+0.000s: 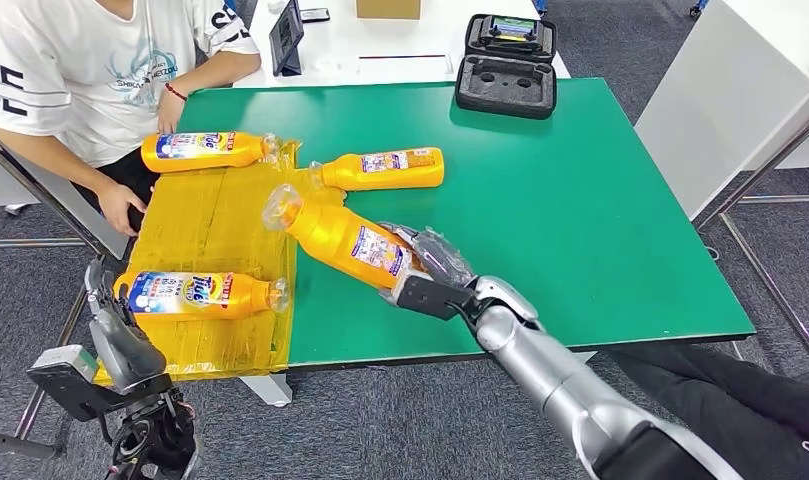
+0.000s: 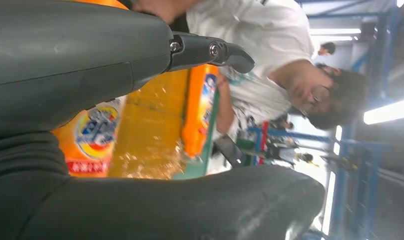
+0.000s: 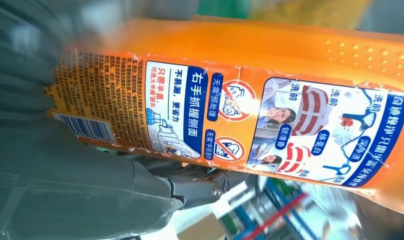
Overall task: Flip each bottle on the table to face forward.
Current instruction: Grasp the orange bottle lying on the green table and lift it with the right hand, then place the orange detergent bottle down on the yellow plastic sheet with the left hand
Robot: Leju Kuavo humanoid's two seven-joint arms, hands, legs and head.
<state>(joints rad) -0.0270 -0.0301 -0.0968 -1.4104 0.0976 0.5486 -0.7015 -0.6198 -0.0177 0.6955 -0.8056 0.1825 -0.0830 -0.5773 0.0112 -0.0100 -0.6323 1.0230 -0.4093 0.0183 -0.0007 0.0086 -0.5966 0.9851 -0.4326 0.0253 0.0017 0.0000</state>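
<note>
Four glossy orange plastic bottles: three lie on the green table (image 1: 580,200), one is held above it. Right hand (image 1: 430,270) grips the base of the middle bottle (image 1: 340,238), slanted, clear cap pointing far-left, back label up. Far bottle (image 1: 385,168) also back label up, on bare green. Far-left bottle (image 1: 200,150) and near-left bottle (image 1: 195,293) show front labels, lying on crinkled yellow film (image 1: 215,225). Left hand (image 1: 115,335) hangs off the near-left table edge, fingers apart, holding nothing. Person (image 1: 90,70) sits far left.

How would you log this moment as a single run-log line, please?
right hand: grips held bottle, back label up | left hand: off table, empty | front-up bottles: two | back-up: two
</note>
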